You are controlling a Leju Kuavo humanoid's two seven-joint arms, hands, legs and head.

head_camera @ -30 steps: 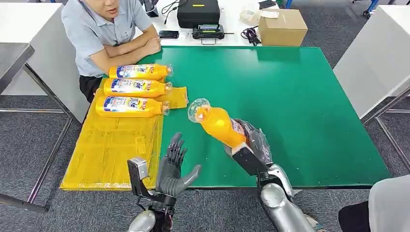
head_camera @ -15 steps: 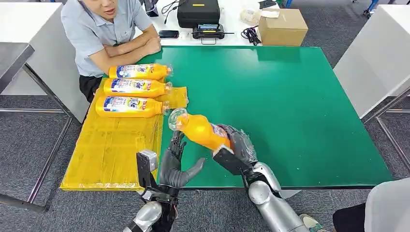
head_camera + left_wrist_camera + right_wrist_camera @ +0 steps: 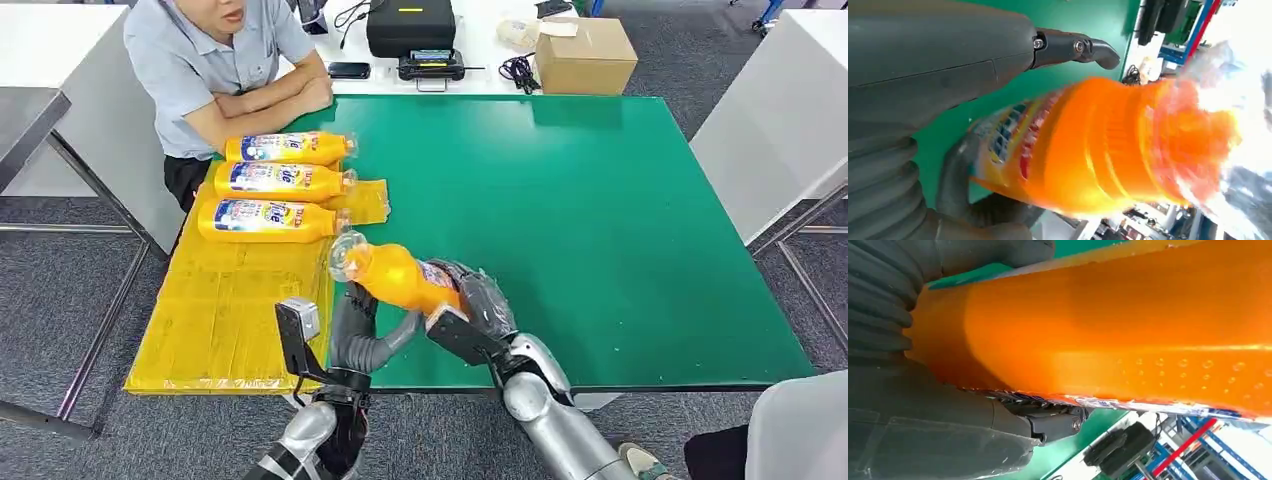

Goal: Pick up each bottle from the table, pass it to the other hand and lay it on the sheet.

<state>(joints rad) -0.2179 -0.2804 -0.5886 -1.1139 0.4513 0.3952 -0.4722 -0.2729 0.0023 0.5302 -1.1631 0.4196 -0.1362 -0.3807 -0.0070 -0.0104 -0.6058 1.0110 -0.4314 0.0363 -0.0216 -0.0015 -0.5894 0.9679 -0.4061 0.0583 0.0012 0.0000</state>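
My right hand (image 3: 472, 302) grips an orange bottle (image 3: 398, 277) by its lower body, tilted, with its clear cap toward the yellow sheet (image 3: 225, 315). The bottle hangs over the green table's (image 3: 600, 220) front left part, against the raised fingers of my left hand (image 3: 358, 338). In the left wrist view the bottle (image 3: 1108, 145) lies across the left hand (image 3: 923, 65), whose thumb stands apart from it. The right wrist view has the bottle (image 3: 1128, 325) pressed into the right hand (image 3: 923, 430). Three labelled bottles (image 3: 285, 181) lie side by side on the sheet's far end.
A person (image 3: 215, 60) sits at the table's far left corner, forearms folded near the sheet. Behind the table a cardboard box (image 3: 585, 55), a black case (image 3: 410, 25) and a phone (image 3: 348, 70) lie on a white table. Another person's clothing (image 3: 800, 430) is at the bottom right.
My right hand has carried the bottle left and lower, from above the table's middle front to my left hand. The left hand has shifted slightly, its fingers now behind the bottle.
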